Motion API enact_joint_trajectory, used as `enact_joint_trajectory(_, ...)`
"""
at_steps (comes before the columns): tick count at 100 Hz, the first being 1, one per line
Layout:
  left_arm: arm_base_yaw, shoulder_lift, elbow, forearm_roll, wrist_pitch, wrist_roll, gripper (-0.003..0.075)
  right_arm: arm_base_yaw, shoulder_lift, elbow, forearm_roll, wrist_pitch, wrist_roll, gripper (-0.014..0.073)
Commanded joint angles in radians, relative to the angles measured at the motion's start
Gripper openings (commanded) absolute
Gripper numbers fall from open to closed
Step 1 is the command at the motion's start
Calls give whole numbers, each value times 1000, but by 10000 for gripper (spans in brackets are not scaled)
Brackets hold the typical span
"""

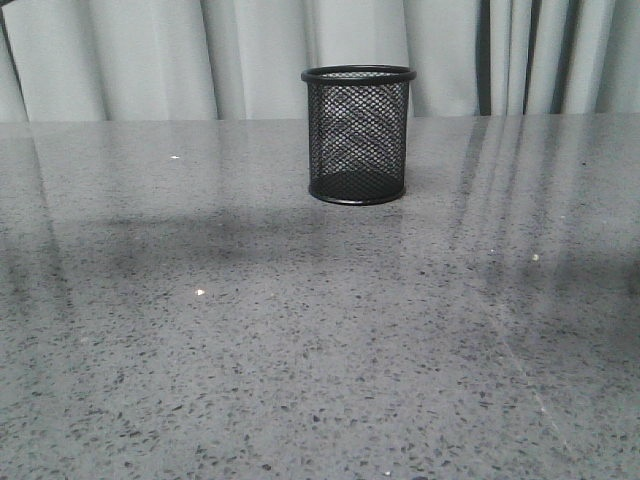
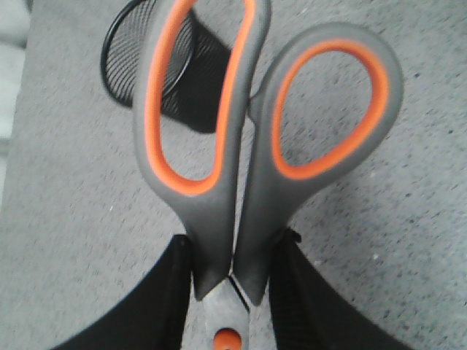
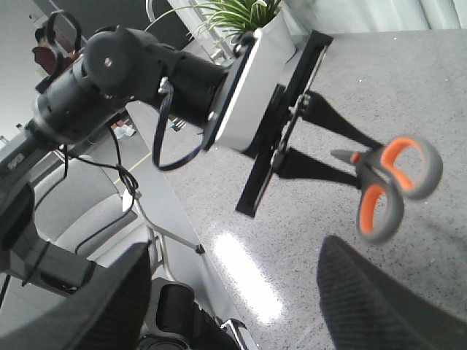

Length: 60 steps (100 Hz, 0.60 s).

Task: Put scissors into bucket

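The bucket (image 1: 357, 135), a black wire-mesh cup, stands upright at the back middle of the table; no arm shows in the front view. In the left wrist view my left gripper (image 2: 233, 244) is shut on the scissors (image 2: 241, 182), its fingers (image 2: 171, 292) pressing the grey handles just above the orange pivot. The orange-lined loops point away from the wrist, toward the bucket (image 2: 128, 51) standing beyond them. The blades are hidden. The right wrist view shows the scissors (image 3: 390, 186) held above the table by the left arm (image 3: 117, 73). My right gripper (image 3: 233, 251) is open and holds nothing.
The speckled grey table (image 1: 300, 330) runs back to a pale curtain (image 1: 150, 60). In the right wrist view the table's edge, a chair and cables lie beyond the left arm, and a potted plant (image 3: 233, 14) stands behind it.
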Motion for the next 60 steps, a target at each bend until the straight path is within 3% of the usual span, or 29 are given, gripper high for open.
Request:
enact_joint_trajectory(1, -39, -34, -34, -41, -49, -13, 62, -1, 26, -50, 80, 18, -17, 465)
enact_joint_trajectory(19, -64, -34, -34, -43, -49, -13, 62, -1, 78, -57, 120, 81, -17, 535)
enact_joint_trajectory(60, -64, -40, -151, -139, -49, -13, 62, -1, 115, -57, 101, 23, -15, 535)
